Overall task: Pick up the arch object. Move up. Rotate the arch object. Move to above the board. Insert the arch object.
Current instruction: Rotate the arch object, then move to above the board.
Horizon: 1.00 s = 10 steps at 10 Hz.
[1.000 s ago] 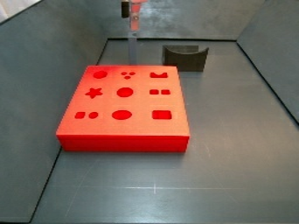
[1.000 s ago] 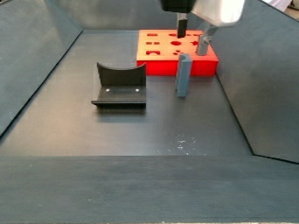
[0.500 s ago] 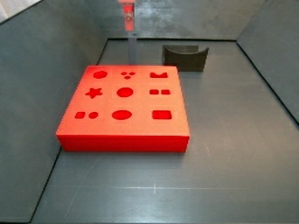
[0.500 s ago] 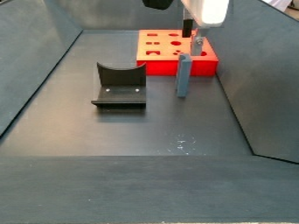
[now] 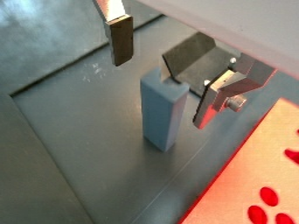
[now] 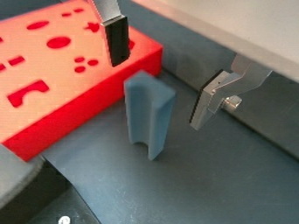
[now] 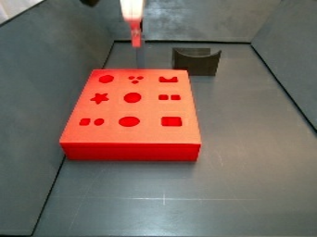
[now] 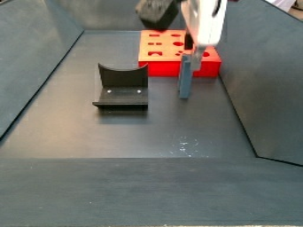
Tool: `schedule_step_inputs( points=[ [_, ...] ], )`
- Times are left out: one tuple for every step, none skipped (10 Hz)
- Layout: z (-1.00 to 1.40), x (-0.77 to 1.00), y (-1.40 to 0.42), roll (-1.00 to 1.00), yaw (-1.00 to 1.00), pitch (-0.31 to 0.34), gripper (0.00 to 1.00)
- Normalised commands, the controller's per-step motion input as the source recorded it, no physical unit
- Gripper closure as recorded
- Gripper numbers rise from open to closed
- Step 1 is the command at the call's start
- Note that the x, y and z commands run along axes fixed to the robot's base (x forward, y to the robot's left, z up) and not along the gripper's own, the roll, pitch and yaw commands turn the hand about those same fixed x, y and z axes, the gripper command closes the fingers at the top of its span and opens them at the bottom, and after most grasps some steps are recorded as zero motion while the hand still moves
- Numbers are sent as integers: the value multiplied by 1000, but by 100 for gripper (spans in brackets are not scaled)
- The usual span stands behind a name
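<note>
The arch object [image 8: 187, 78] is a slender grey-blue bar standing upright on the floor next to the board's edge. It also shows in both wrist views [image 5: 163, 112] [image 6: 149, 115]. The board [image 7: 130, 111] is a thick red-orange slab with shaped holes, also seen in a side view [image 8: 161, 51]. My gripper [image 5: 167, 70] [image 6: 163, 70] is open just above the arch object's top, with one finger [image 5: 121, 39] on one side and the other finger [image 5: 214, 98] on the opposite side. Neither finger touches it. In the side views the gripper [image 8: 196, 27] [image 7: 133, 23] hangs over the bar, blurred.
The fixture [image 8: 120, 86], a dark block with a U-notch, stands on the floor away from the board, also seen in a side view [image 7: 196, 59] and in a wrist view [image 5: 191, 57]. Sloping grey walls [image 7: 50, 56] enclose the floor.
My gripper has come down over the arch object, so its open fingers now straddle the space above the bar's top. The arch object and the board have not moved.
</note>
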Motion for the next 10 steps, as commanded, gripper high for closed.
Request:
schedule_step_inputs(
  points=[
    [-757,16,24,30,-52,-33,0],
    [-563,22,24,38,-44,-38,0],
    [-374,23,22,45,-39,-31,0],
    [-240,30,22,52,-39,-28,0],
    [0,0,0,57,-39,-24,100],
    [1000,84,-77,-262,-53,-38,100],
    [1000,83,-77,-262,-53,-36,100],
    [1000,69,-67,-267,-29,12,100],
    [1000,67,-63,-268,-26,21,100],
    [1000,62,-56,-266,-34,38,100]
  ],
)
